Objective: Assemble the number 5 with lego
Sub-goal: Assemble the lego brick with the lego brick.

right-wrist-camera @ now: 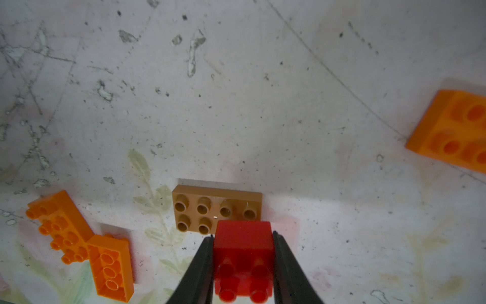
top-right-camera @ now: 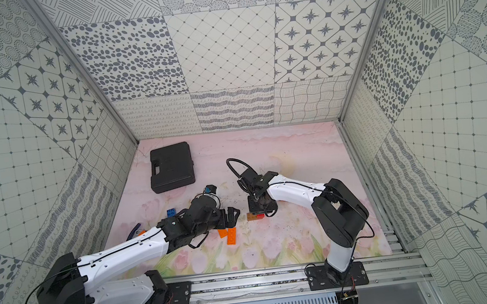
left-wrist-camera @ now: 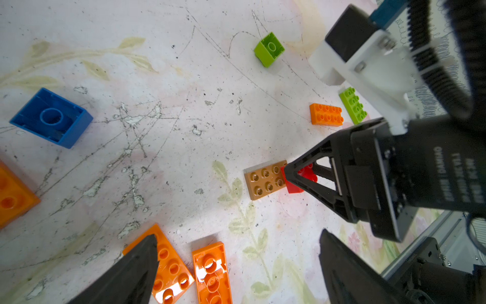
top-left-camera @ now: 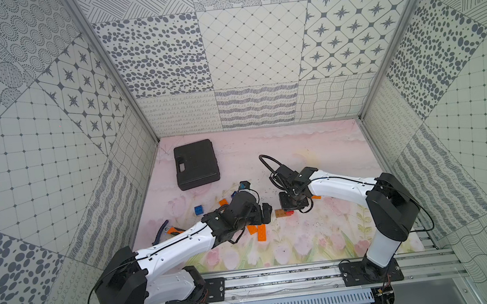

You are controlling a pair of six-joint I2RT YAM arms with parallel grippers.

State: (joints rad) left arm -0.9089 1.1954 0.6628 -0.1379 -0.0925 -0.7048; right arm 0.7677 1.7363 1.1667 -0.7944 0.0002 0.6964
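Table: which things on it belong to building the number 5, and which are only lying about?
For the job: red brick in the right pincer, brown brick, orange bricks, blue brick, green bricks.
Lying about: black case, hand tool with an orange grip.

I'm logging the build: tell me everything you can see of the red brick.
The red brick is a square of glossy plastic with four studs showing. The right end effector is shut on two opposite sides, holding it over one end of the brown brick. Whether the two are pressed together can't be told.
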